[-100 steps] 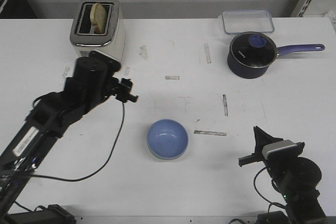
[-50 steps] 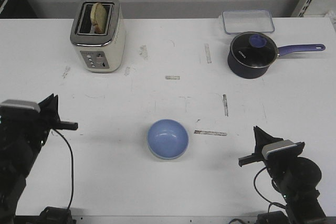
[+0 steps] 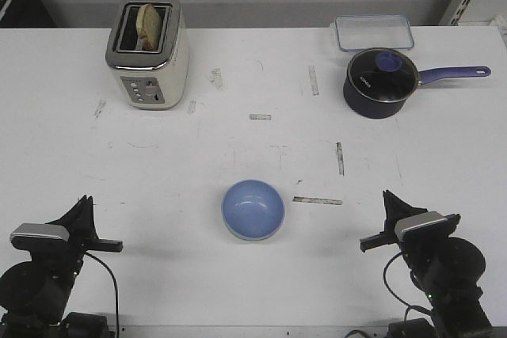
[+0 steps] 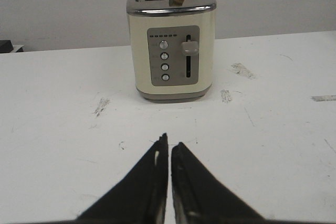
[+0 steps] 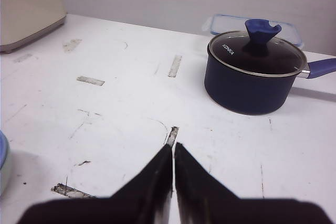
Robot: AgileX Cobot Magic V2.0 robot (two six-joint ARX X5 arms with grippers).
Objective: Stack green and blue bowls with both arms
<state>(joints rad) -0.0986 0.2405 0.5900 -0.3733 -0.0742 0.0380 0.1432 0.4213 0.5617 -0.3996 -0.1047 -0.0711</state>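
The blue bowl (image 3: 253,207) sits upright mid-table, nested in the green bowl (image 3: 252,237), of which only a pale mint rim shows on the near side. The right wrist view catches both at its edge, with the blue rim (image 5: 1,148) above the green wall (image 5: 3,177). My left gripper (image 3: 84,203) is raised at the near left corner, shut and empty, well away from the bowls. In the left wrist view the left gripper (image 4: 169,143) points at the toaster. My right gripper (image 3: 386,197) rests at the near right, shut and empty; the right wrist view shows the right gripper (image 5: 173,146) over bare table.
A cream toaster (image 3: 147,49) with a slice of bread stands at the back left. A dark navy saucepan (image 3: 381,82) with a glass lid stands at the back right, its handle pointing right, with a clear lidded container (image 3: 373,32) behind it. Worn tape marks dot the white table (image 3: 158,164).
My left arm has drawn back from beside the toaster to the near left corner of the table. The right arm and the bowls have not moved.
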